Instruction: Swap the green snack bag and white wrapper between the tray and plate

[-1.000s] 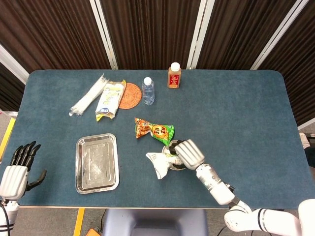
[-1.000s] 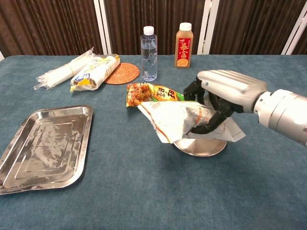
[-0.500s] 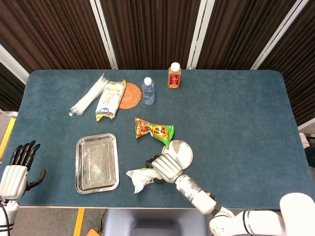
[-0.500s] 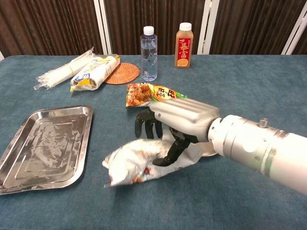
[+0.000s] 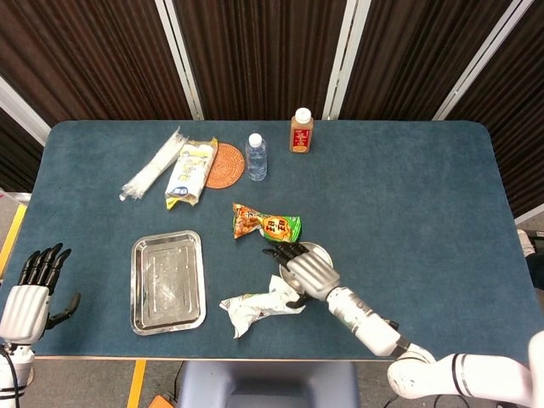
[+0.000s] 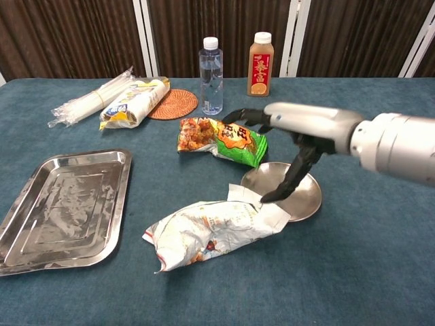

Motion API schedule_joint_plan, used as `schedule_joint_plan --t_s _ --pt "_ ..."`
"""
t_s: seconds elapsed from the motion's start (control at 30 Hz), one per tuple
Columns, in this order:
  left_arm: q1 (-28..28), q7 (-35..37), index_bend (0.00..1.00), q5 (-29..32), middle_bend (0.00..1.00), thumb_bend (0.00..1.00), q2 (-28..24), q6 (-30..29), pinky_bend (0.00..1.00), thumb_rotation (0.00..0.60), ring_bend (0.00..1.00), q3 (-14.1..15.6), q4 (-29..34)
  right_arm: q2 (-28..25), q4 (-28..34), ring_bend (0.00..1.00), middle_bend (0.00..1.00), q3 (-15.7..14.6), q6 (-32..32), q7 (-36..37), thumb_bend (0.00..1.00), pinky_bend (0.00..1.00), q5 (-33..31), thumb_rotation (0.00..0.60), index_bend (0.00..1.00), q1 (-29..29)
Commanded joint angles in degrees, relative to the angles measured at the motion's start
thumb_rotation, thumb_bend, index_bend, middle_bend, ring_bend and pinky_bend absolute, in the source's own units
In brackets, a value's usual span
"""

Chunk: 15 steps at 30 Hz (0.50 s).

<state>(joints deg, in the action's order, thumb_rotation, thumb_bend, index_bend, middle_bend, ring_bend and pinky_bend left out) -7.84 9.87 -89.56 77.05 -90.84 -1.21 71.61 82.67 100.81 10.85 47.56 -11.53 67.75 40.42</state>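
Note:
The green snack bag [image 5: 266, 225] [image 6: 221, 139] lies on the blue table just behind the small round metal plate [image 5: 319, 252] [image 6: 307, 199]. The crumpled white wrapper [image 5: 259, 306] [image 6: 211, 229] rests on the table between that plate and the empty steel tray [image 5: 167, 281] [image 6: 61, 207], one corner touching the plate's rim. My right hand [image 5: 306, 270] [image 6: 299, 128] hovers over the plate, fingers spread and holding nothing, thumb pointing down beside the wrapper's corner. At the table's lower left edge my left hand [image 5: 34, 285] is spread and empty; only the head view shows it.
Along the back stand a water bottle [image 5: 256, 156] [image 6: 211, 66] and a brown drink bottle [image 5: 301, 130] [image 6: 260, 56]. A woven coaster [image 5: 227, 164] [image 6: 173, 104], a yellow-white packet [image 5: 190, 172] [image 6: 132, 102] and a clear plastic bundle [image 5: 153, 164] [image 6: 88, 99] lie back left.
My right hand carried the white wrapper off the plate toward the tray, let it go on the table, then drew back over the plate with fingers spread. The left hand stayed still.

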Motion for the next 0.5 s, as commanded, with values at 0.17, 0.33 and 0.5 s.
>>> schedule_joint_plan --t_s 0.17,0.33,0.5 --pt "-0.39 -1.31 0.0 0.96 0.0 0.37 0.48 1.93 0.04 0.6 0.0 -0.38 -0.16 -0.94 -6.96 0.0 0.0 6.78 -2.21 7.13 0.17 0.2 -7.31 0.6 0.0 3.4" --pt "-0.59 -2.09 0.0 1.07 0.0 0.37 0.82 2.79 0.04 0.6 0.0 -0.4 -0.36 8.22 -18.6 0.0 0.0 8.65 -3.11 0.15 0.17 0.19 -17.83 0.6 0.0 10.92" --pt "-0.53 -2.54 0.0 1.81 0.0 0.37 0.73 3.47 0.04 0.6 0.0 -0.72 -0.63 14.99 -27.13 0.0 0.0 8.77 -4.91 -4.92 0.17 0.19 -25.03 0.6 0.0 16.84"
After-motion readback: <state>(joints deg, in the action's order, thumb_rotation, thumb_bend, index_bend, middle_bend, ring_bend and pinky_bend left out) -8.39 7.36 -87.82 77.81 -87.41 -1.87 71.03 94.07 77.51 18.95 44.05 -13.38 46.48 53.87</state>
